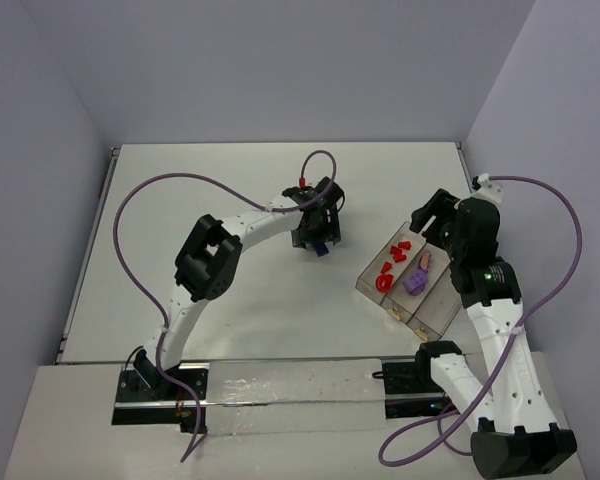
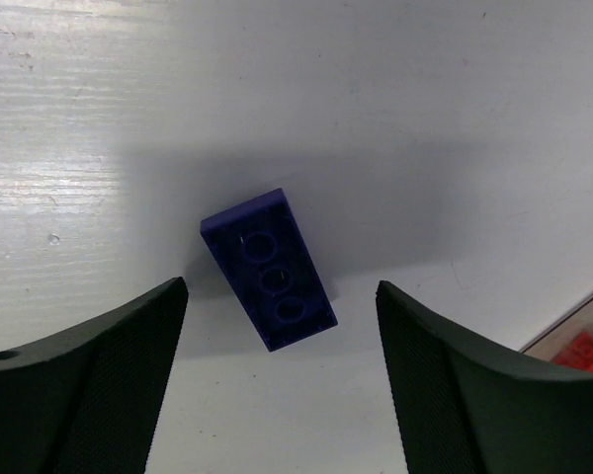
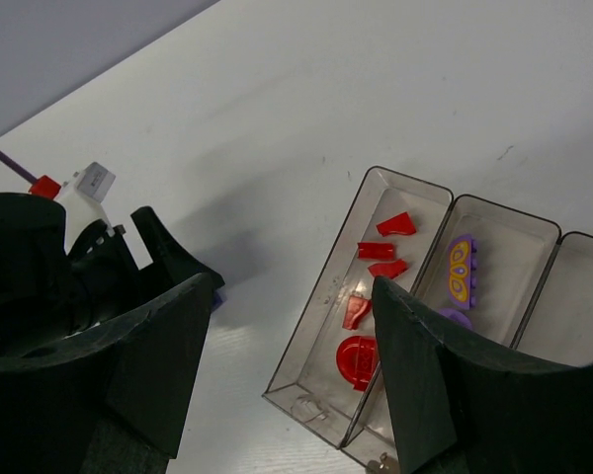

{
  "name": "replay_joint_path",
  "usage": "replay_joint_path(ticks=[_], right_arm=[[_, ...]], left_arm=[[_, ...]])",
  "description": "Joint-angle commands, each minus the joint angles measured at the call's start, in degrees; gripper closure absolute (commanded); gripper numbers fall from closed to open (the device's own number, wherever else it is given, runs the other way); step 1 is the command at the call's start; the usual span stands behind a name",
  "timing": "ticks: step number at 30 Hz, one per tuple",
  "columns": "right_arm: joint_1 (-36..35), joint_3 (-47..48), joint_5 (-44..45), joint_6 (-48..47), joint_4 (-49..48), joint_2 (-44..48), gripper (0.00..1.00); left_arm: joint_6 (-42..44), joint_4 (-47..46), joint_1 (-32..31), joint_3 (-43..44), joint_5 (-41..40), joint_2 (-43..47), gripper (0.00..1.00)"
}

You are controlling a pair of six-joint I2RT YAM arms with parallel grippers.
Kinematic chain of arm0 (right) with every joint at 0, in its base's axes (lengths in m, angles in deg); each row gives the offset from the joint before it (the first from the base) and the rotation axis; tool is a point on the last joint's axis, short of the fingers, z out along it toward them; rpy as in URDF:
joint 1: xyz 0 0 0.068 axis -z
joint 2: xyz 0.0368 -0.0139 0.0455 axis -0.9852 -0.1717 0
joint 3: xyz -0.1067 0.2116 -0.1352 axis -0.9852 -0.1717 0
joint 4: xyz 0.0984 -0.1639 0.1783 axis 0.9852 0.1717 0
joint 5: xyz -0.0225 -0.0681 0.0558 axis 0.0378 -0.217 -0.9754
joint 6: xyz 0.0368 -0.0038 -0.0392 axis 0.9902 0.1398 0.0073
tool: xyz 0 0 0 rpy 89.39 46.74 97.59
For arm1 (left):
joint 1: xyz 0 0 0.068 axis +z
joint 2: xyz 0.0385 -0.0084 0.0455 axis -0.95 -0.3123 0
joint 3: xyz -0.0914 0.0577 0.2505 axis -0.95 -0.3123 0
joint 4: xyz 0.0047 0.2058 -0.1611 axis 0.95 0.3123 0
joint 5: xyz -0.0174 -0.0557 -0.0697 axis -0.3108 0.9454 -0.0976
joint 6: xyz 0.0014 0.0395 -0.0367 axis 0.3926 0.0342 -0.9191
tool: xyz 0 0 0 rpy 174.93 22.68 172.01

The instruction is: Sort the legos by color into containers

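Dark-blue brick (image 2: 267,281) flat on mid-worktop toward far edge, skewed between wide-spread jaws of left gripper (image 2: 280,296), just released. Right gripper (image 3: 292,296) agape, empty, above tray (image 3: 306,341) by right edge; red pieces (image 3: 356,360), purple piece (image 3: 462,272) in separate compartments.

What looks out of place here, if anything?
One dark blue brick lies alone on the table, outside the tray, between the open fingers of the left gripper and askew to them. The red pieces and purple pieces already sit in separate tray compartments.
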Motion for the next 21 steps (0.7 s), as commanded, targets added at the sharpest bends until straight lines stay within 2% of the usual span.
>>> replay_joint_path(ticks=[1, 4, 6, 8, 10, 14, 18, 21], right_arm=[[-1.94, 1.43, -1.39, -0.53, -2.24, -1.75, 0.27], [-5.60, 1.48, 0.65, -0.64, -2.21, -3.57, 0.27], [-11.07, 1.47, 3.54, -0.74, -2.67, -5.66, 0.27], [-12.75, 1.39, 5.50, -0.91, -2.92, -7.30, 0.27], [-18.57, 1.67, 6.93, -1.82, -4.29, -11.66, 0.25], [-23.67, 3.60, 3.80, -4.30, -6.71, -19.71, 0.24], [-29.15, 10.08, 5.83, -7.98, -5.90, -31.03, 0.20], [-31.07, 14.03, 4.37, -10.09, -5.58, -39.61, 0.17]], left_arm=[[1.81, -0.98, 0.09, 1.54, 0.76, 1.77, 0.12], [2.95, 1.03, 0.63, 2.56, -0.95, 5.67, 0.11], [4.15, 1.84, 1.91, 1.22, -2.25, 11.21, 0.12], [4.66, 1.85, 3.47, -0.90, -2.42, 13.13, 0.11], [5.04, 1.52, 8.55, -6.11, -2.64, 20.69, 0.12], [5.75, 0.67, 18.05, -14.72, -1.26, 32.18, 0.11], [6.62, 1.05, 27.65, -20.47, -1.26, 38.81, 0.12], [7.50, 0.69, 32.32, -25.42, -0.34, 44.05, 0.12]])
